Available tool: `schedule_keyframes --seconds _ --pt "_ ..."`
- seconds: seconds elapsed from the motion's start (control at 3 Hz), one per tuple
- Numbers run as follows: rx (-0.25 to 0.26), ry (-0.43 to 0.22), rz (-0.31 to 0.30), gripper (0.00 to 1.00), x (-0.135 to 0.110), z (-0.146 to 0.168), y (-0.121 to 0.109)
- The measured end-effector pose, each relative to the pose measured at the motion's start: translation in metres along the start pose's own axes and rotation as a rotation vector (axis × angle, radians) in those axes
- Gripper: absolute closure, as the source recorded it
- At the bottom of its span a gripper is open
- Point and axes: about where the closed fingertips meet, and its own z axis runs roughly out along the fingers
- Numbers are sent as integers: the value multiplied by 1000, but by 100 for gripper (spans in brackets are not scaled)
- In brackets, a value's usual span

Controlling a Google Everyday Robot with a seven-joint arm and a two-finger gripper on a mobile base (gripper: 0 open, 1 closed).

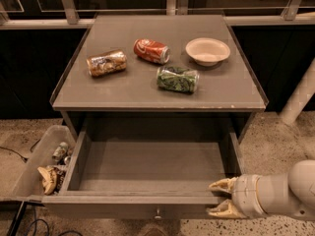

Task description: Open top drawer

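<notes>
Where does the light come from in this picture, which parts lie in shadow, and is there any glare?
Camera view: the light falls from above and lies evenly on the cabinet top. The bowl throws a soft shadow beside it. The back of the top drawer lies in deep shadow under the top. The pale gripper, at the drawer's front right corner, is brightly lit. There is no strong glare.

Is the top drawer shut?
No, the drawer is pulled well out, its grey inside showing, with the tool at its front right corner.

Gripper point(219, 198) sits at top drawer point(147, 168) front's right end. Arm point(285, 195) behind it is cut by the edge. Bin point(34, 166) contents far left are indistinct.
</notes>
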Motion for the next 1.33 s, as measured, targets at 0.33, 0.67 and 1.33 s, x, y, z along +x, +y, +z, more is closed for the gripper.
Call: schedule_keyframes --seconds 0.33,0.67,1.33 --pt "0 0 0 58 0 0 0" --pt "0 0 0 35 0 0 0" --pt "0 0 0 0 0 0 0"
